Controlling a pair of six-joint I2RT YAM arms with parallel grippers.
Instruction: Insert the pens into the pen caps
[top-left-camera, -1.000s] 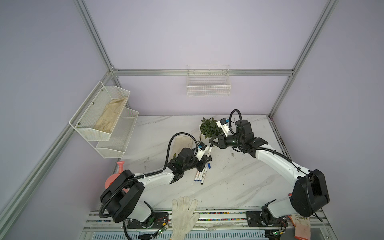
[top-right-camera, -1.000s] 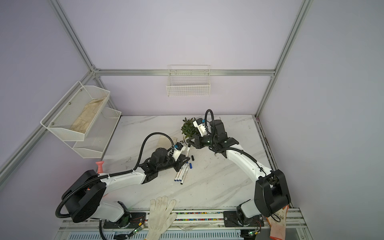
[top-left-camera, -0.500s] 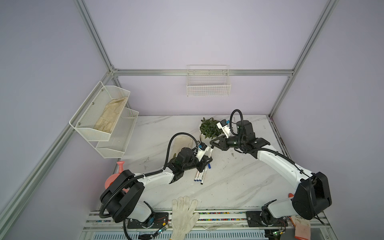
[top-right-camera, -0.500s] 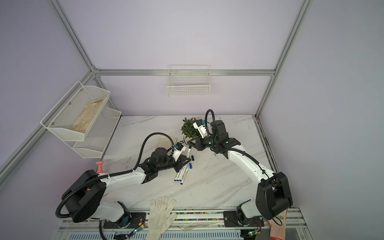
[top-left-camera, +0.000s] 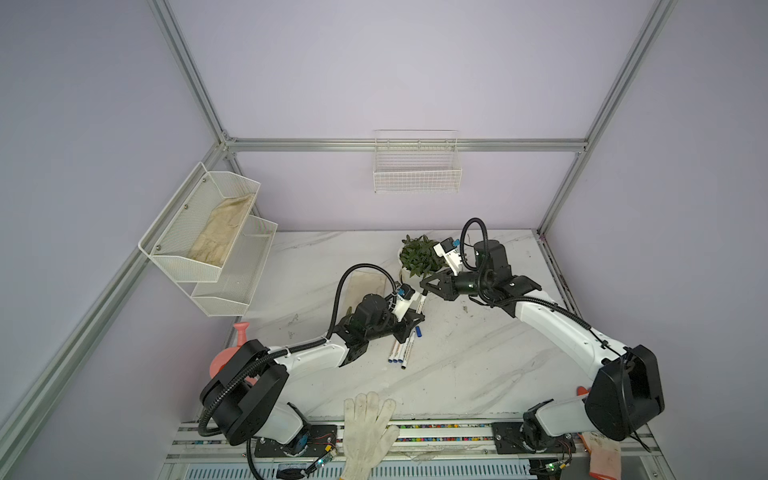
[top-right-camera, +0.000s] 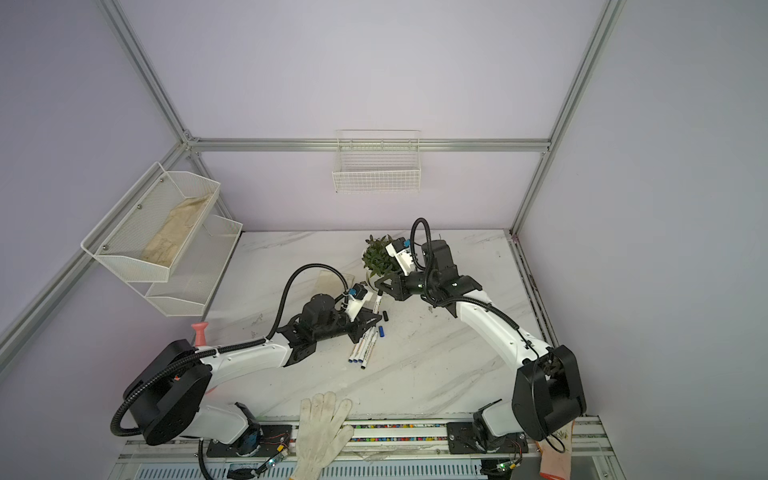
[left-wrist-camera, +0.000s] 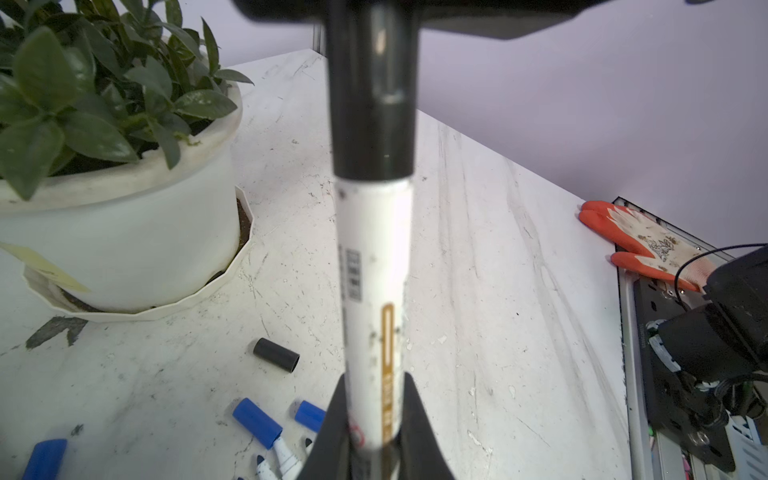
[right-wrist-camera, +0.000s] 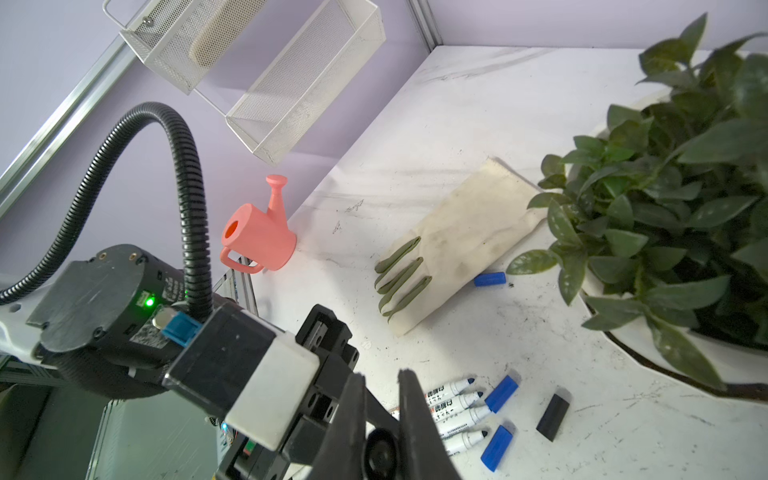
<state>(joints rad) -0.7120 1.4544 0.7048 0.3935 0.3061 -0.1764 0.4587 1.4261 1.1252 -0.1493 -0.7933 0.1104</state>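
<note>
My left gripper (left-wrist-camera: 376, 378) is shut on a white pen (left-wrist-camera: 374, 266) that points up and away from it. A black pen cap (left-wrist-camera: 372, 104) covers the pen's far end, and my right gripper (right-wrist-camera: 382, 374) is shut on that cap (right-wrist-camera: 380, 455). In both top views the two grippers meet over the table's middle, left (top-left-camera: 417, 319) and right (top-left-camera: 424, 286), with the pen (top-right-camera: 377, 302) between them. Several uncapped pens (right-wrist-camera: 453, 409) lie side by side on the table. By their tips lie two blue caps (right-wrist-camera: 501, 394) (right-wrist-camera: 496, 448) and a black cap (right-wrist-camera: 552, 417). A third blue cap (right-wrist-camera: 489, 279) lies by the glove.
A potted plant (top-left-camera: 419, 259) stands just behind the grippers. A cream glove with olive fingers (right-wrist-camera: 457, 245) lies left of it. A pink watering can (right-wrist-camera: 257, 237) sits at the table's left edge, a white glove (top-left-camera: 368, 432) at the front edge, an orange glove (left-wrist-camera: 640, 245) at the right. A wire shelf (top-left-camera: 208, 237) hangs on the left wall.
The right arm has shifted slightly, bringing its gripper a touch closer to the left gripper. Both grips are the same as before.
</note>
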